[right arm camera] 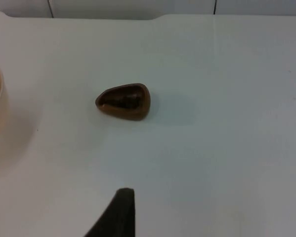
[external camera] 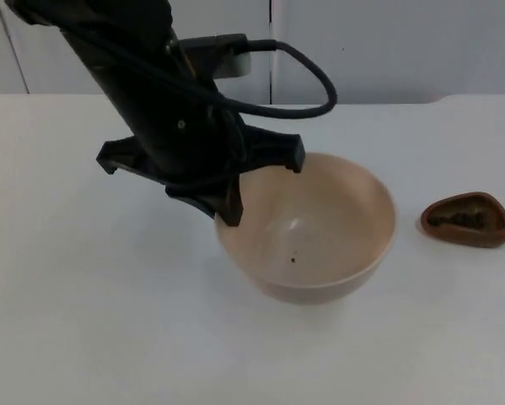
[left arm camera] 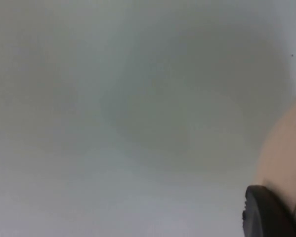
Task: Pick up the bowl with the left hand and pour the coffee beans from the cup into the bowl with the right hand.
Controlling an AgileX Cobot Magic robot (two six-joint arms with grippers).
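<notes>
Your round, cream-coloured ceramic bowl [external camera: 307,228] is held up above the white table top [external camera: 83,321], with a single dark speck (perhaps one bean) on its inner floor. At the bowl's near-left rim, the left gripper [external camera: 227,207] has one black finger inside the wall and one outside; they have clamped on the rim. Well to the right of the bowl lies the small brown teardrop-shaped cup [external camera: 465,219], holding dark coffee beans. The right gripper [right arm camera: 119,217] hangs back from the cup, waiting; its jaw state cannot be read. If you hold it with only a thin bite on the rim, the bowl may tilt or slip out. Count: one bowl, one cup, two grippers.
</notes>
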